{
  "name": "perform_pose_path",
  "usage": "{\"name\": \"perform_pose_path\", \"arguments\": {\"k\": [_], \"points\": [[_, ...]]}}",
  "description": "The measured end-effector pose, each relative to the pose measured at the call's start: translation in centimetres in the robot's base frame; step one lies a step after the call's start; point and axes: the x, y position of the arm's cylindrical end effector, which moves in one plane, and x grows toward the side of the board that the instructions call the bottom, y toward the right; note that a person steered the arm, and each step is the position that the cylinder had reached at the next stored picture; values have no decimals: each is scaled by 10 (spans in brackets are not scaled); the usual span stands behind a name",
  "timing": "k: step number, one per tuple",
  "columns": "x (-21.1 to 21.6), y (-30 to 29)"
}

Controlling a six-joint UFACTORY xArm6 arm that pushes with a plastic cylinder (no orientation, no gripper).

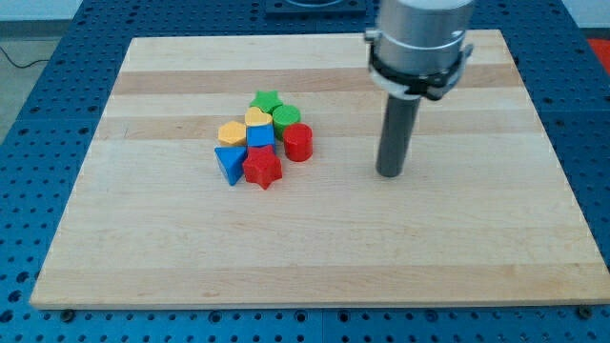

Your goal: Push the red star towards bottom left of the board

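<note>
The red star [262,169] lies at the bottom of a tight cluster of blocks left of the board's middle. It touches the blue triangle [229,163] on its left and the blue cube [260,136] above it. A red cylinder [297,141] stands just to its upper right. My tip [389,173] rests on the board well to the right of the cluster, about level with the red star and apart from every block.
The cluster also holds a green star [266,100], a yellow heart [257,118], a green cylinder [285,118] and an orange-yellow block [232,132]. The wooden board [143,257] lies on a blue perforated table [38,105].
</note>
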Motion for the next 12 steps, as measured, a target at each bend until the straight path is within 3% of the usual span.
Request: {"name": "perform_pose_path", "arguments": {"k": [2,6,8,10,12], "points": [[-1,-69],[-1,-99],[1,-151],[-14,-152],[41,-212]]}}
